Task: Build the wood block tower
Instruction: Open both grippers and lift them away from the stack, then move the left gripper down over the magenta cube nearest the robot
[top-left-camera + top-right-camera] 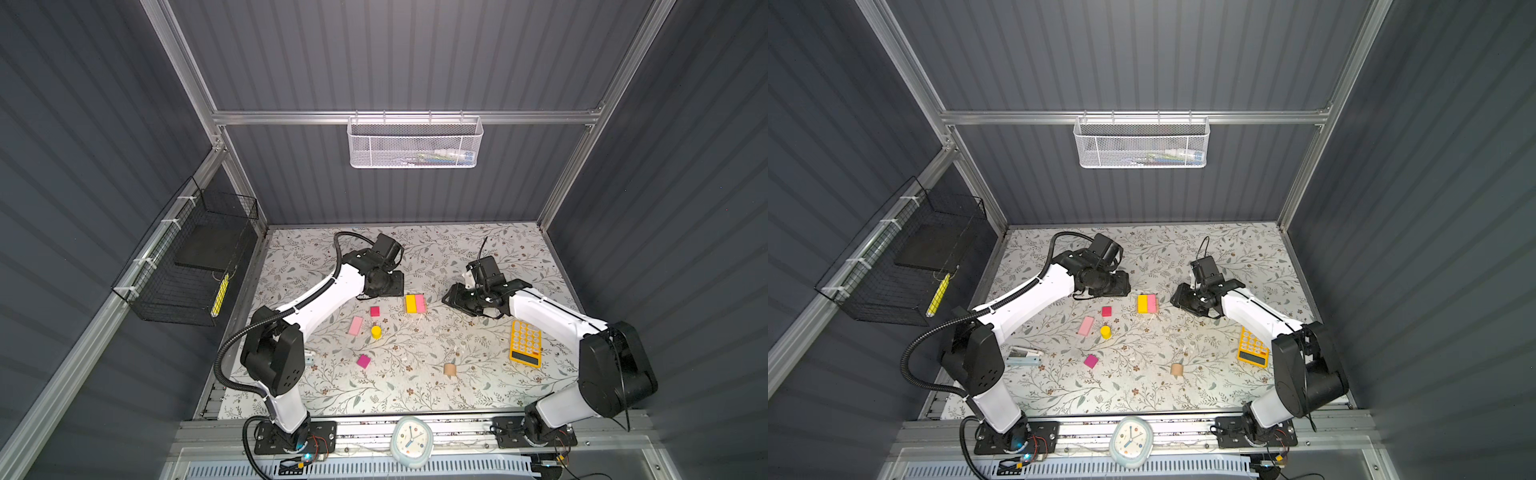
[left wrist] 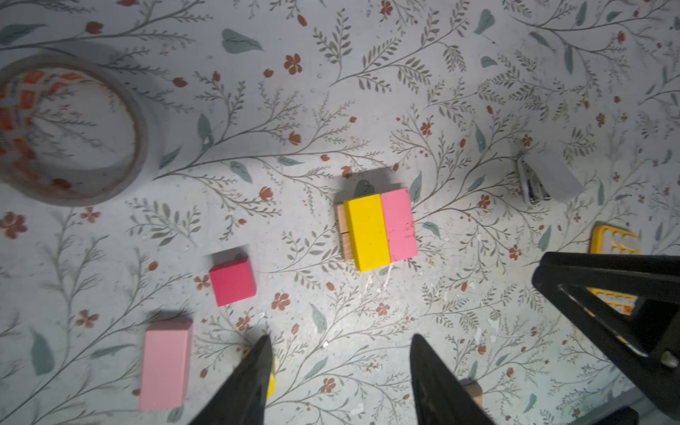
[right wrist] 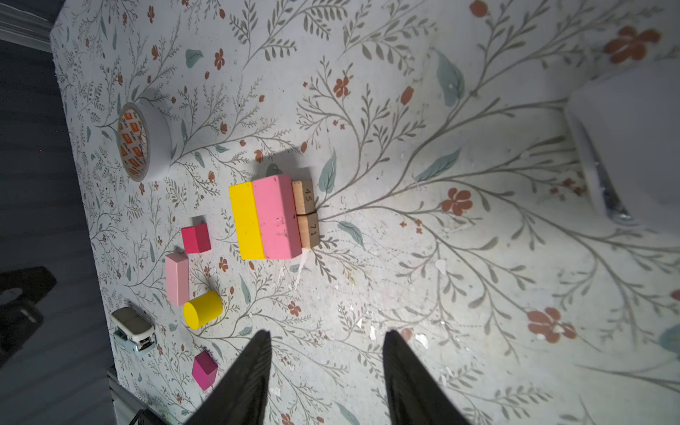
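Note:
A yellow bar and a pink bar lie side by side on two tan bars, forming a low tower (image 1: 415, 303) (image 1: 1147, 303) (image 2: 381, 230) (image 3: 268, 220) mid-table. Loose wood blocks lie in front of it, toward the left: a red-magenta cube (image 1: 375, 311) (image 2: 232, 281), a pink bar (image 1: 355, 325) (image 3: 177, 278), a yellow cylinder (image 1: 376, 331) (image 3: 203, 310), a magenta cube (image 1: 363, 361) (image 3: 204, 369) and, toward the right, a tan cylinder (image 1: 449, 369). My left gripper (image 2: 340, 336) hovers open left of the tower, holding nothing. My right gripper (image 3: 327, 333) hovers open on its right, also holding nothing.
A yellow-orange calculator (image 1: 525, 343) lies at the right under the right arm. A white stapler (image 1: 1025, 357) (image 3: 133, 327) sits at the left front. A tape roll (image 2: 70, 128) (image 3: 141, 141) stands behind the tower, under the left arm. A clock (image 1: 412, 440) rests on the front rail.

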Tool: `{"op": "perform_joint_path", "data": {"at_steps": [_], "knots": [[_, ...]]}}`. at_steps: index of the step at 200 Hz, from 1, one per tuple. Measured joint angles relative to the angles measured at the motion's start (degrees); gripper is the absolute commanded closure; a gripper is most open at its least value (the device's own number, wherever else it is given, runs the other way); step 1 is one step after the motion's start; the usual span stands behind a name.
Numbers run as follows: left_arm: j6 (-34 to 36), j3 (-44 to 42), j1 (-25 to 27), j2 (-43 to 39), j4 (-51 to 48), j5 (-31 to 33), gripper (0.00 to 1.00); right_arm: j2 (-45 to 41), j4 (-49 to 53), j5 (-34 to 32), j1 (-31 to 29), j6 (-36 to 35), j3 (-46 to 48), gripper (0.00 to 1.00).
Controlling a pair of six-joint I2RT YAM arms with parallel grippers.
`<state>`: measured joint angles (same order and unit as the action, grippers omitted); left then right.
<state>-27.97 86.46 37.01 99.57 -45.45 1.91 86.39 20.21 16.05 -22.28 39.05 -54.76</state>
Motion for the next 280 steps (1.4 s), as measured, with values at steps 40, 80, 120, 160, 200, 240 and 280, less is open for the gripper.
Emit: {"op": "perform_joint_path", "data": {"at_steps": [40, 80, 120, 160, 200, 240, 280], "knots": [[0.46, -4.87, 0.00, -4.87, -4.09, 4.04, 0.29, -1.73, -0.42, 0.13, -0.39, 0.66, 1.22, 0.43], [0.35, -14.91, 0.02, -13.55, -6.54, 4.02, 0.26, -3.32, -1.33, 0.28, -1.49, 0.94, 2.89, 0.41], [-0.04, -20.92, 2.34, -22.99, -8.98, 3.43, 0.26, -3.69, -2.21, 0.31, -2.60, 1.11, 5.09, 0.39], [-0.92, -22.45, 9.53, -24.04, -11.78, 4.17, 0.26, -4.48, -2.93, 0.28, -3.52, 1.51, 6.03, 0.39], [-1.86, -25.51, 11.80, -20.57, -12.39, 5.95, 0.24, -5.88, -3.04, 0.11, -4.26, 2.03, 6.91, 0.39], [-3.15, -29.38, 11.76, -19.76, -10.88, 7.54, 0.23, -7.78, -3.04, -0.46, -4.35, 2.36, 7.50, 0.39], [-3.30, -33.24, 11.76, -16.26, -5.60, 7.17, 0.26, -8.02, -3.04, -0.98, -4.46, 2.58, 7.52, 0.39]]}}
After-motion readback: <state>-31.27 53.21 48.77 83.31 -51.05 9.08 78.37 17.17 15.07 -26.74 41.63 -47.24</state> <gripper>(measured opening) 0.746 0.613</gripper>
